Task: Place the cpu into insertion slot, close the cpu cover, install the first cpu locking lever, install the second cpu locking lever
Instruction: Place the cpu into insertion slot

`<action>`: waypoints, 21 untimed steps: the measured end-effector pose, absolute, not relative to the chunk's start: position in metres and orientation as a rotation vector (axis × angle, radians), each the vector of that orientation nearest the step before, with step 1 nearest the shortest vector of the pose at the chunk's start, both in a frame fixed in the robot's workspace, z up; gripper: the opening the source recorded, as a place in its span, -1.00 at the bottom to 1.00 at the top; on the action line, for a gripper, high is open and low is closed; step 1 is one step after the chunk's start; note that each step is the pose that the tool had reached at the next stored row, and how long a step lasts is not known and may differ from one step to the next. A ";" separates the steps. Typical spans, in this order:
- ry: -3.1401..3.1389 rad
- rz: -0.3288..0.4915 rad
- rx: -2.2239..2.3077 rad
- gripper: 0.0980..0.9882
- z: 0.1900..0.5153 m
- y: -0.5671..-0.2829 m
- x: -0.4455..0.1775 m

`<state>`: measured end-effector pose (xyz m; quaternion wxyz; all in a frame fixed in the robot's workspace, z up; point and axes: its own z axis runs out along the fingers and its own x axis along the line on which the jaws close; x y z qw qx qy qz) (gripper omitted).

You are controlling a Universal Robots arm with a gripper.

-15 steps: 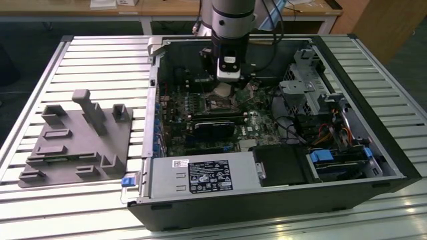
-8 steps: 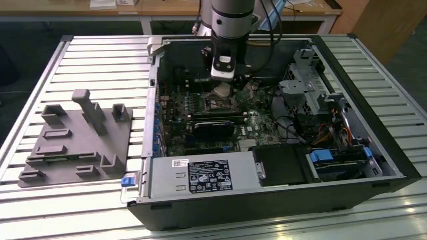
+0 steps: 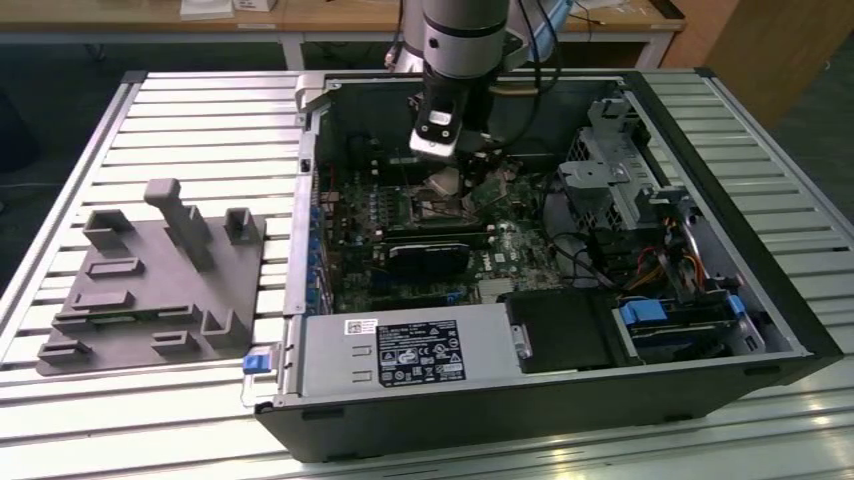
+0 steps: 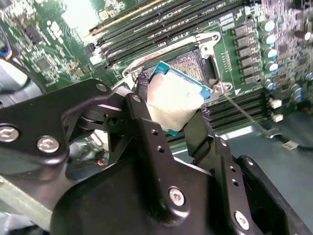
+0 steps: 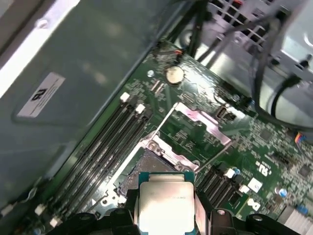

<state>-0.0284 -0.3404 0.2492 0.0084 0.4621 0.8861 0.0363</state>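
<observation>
My gripper (image 3: 446, 172) is inside the open computer case (image 3: 300, 330), shut on the cpu (image 4: 176, 100) by two opposite edges. In both wrist views the cpu's dull silver top faces the camera, with a black finger (image 4: 143, 95) on each side. It hangs tilted just above the insertion slot (image 5: 142, 166), a dark square socket with a silvery rim (image 4: 193, 63). The cpu cover (image 5: 201, 120) stands swung open on the right side of the slot. Thin locking levers (image 5: 164, 120) stick up beside it, one seen as a rod (image 4: 242, 111).
Long black memory slots (image 5: 105, 144) run beside the socket. A black card (image 3: 434, 250) lies in front of it, with a power supply (image 3: 400, 350), drive bays and cables (image 3: 641, 270) around. A grey fixture (image 3: 147, 280) sits on the slatted table at the exterior view's left.
</observation>
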 end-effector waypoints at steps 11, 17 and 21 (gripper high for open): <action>2.617 0.110 1.692 -0.01 0.248 -0.340 -0.028; 2.521 0.108 1.826 -0.01 0.248 -0.340 -0.028; 2.453 0.106 1.911 -0.01 0.247 -0.340 -0.028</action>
